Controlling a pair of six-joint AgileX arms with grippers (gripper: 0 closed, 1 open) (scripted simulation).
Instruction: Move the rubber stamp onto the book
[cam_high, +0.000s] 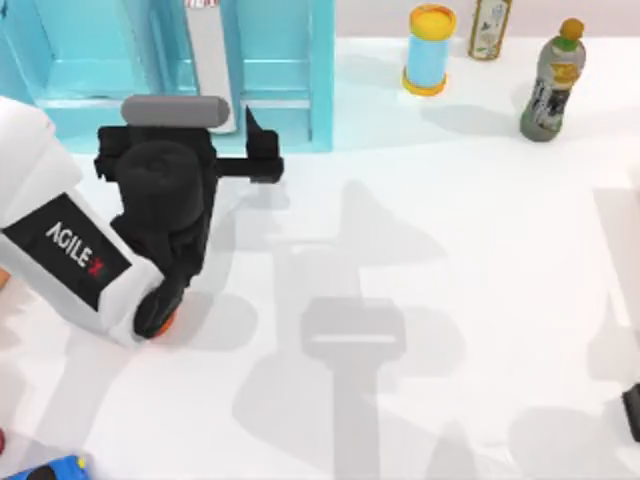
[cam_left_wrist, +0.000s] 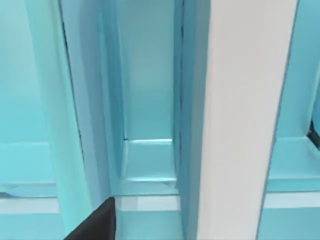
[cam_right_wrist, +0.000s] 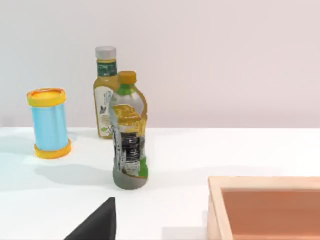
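Observation:
The rubber stamp and the book are hidden or out of view. My left gripper (cam_high: 185, 135) is open and points into the light-blue shelf unit (cam_high: 280, 70) at the table's back left. One of its black fingers (cam_high: 257, 130) sticks out beside a shelf divider, and a fingertip (cam_left_wrist: 97, 225) shows against the teal panels. My right gripper (cam_high: 632, 410) is parked at the table's right edge, open, with one finger (cam_right_wrist: 97, 225) showing low in the right wrist view. A small orange-red bit (cam_high: 155, 322) peeks from under the left arm; I cannot tell what it is.
A white upright strip (cam_left_wrist: 245, 120) stands between the shelf's teal walls. At the back right stand a light-blue can with yellow-orange ends, a yellow-green bottle (cam_high: 490, 28) and a dark bottle (cam_high: 552, 85). A tan box (cam_right_wrist: 265, 207) lies near my right gripper. A blue object (cam_high: 50, 468) sits front left.

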